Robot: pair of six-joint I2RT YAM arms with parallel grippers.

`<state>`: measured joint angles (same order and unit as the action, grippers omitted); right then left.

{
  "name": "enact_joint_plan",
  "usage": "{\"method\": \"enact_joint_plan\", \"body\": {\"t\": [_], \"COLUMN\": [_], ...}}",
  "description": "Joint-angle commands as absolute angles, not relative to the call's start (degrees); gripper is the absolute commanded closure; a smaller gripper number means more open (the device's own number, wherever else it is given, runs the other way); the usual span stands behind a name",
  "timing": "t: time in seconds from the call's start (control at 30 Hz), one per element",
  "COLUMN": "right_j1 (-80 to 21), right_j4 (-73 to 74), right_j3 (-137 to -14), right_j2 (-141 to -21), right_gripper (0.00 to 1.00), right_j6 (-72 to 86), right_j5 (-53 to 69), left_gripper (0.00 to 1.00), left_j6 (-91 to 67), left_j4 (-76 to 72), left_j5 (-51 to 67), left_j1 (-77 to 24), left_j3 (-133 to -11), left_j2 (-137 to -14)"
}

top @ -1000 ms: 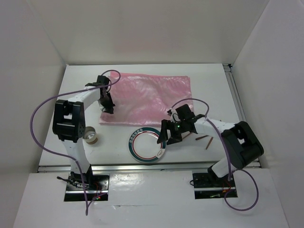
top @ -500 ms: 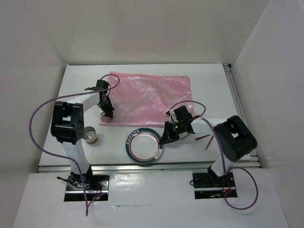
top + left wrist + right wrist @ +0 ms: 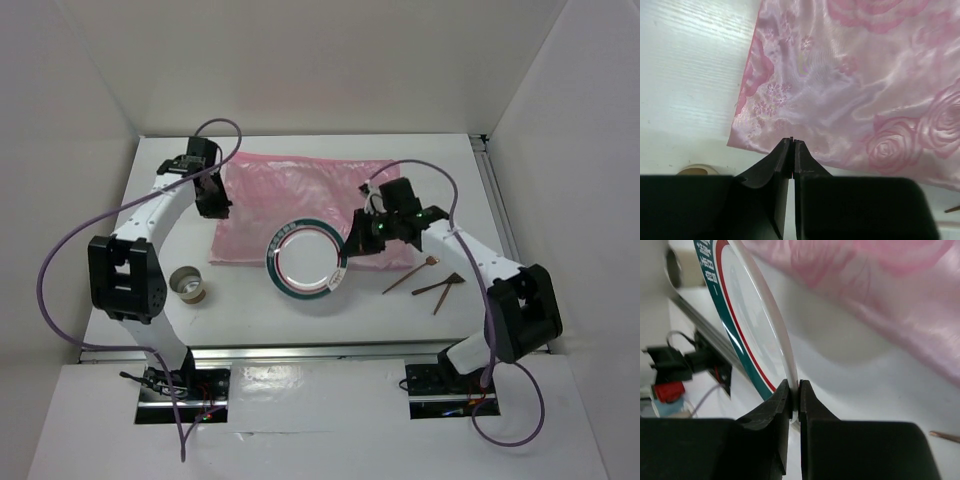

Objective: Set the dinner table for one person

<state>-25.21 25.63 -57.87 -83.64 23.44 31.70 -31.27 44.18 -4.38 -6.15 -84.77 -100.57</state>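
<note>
Firmly, right tool point(image 3: 794, 386) pinches plate point(image 3: 747, 325) over dinner table point(image 3: 250, 315) (left tool point(image 3: 792, 143) closed too).

Pink cloth point(image 3: 310, 190) patterned with roses, white plate point(image 3: 305, 265) ringed green and red, plain white dinner table point(image 3: 450, 180)

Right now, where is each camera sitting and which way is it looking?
Top external: high above and behind the arms, looking down on the table; both arms show.
Left wrist: on the left arm, looking down past its shut left gripper at the pink cloth.
Right wrist: on the right arm, looking along the right gripper pinching the plate.
Shared: both wrist views show the pink cloth.
</note>
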Motion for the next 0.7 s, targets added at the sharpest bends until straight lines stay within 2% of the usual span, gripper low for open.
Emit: {"method": "enact_joint_plan", "body": {"t": [0.0, 0.1, 0.17, 0.23, 0.33, 0.37, 0.47, 0.6, 0.67], "right_j1": [-19.8, -17.5, -16.88, -16.88, -16.35, -16.35, -15.82, -15.21, -14.68], "right_j4": [24.46, 21.63, 19.43, 18.37, 16.88, 16.88, 16.26, 15.64, 15.64], "right_j3": [-65.46, -70.03, -75.92, -81.96, -88.13, -89.11, -91.57, -91.58, -91.58], "right_j2": [-86.28, -92.26, -99.2, -105.78, -112.75, -114.07, -118.2, -120.67, -122.07], "right_gripper": [1.0, 1.0, 1.0, 1.0, 1.0, 1.0, 1.0, 1.0, 1.0], "right_j6": [25.04, 28.56, 30.31, 30.85, 33.57, 34.1, 35.5, 36.04, 36.04], "right_j5": [33.13, 35.16, 35.16, 34.45, 33.93, 33.93, 33.13, 33.13, 33.13], "left_gripper": [0.79, 0.66, 0.65, 0.61, 0.45, 0.36, 0.3, 0.27, 0.18], "left_j6": [-29.62, -29.62, -29.62, -30.15, -30.67, -30.67, -30.67, -31.28, -32.33], "left_j4": [48.6, 48.6, 48.6, 48.6, 48.6, 49.39, 52.1, 54.66, 54.67], "left_j5": [-6.67, -7.21, -6.42, -5.72, -5.19, -5.19, -6.32, -5.81, -5.19], "left_j1": [-6.33, -4.76, -3.35, -1.06, 1.23, 1.75, 3.86, 5.54, 7.03], "left_j3": [-87.01, -87.01, -85.0, -82.02, -79.11, -77.62, -75.33, -71.38, -69.01], "left_j2": [-96.08, -95.01, -93.61, -91.07, -87.29, -84.84, -81.66, -76.56, -73.66]}}
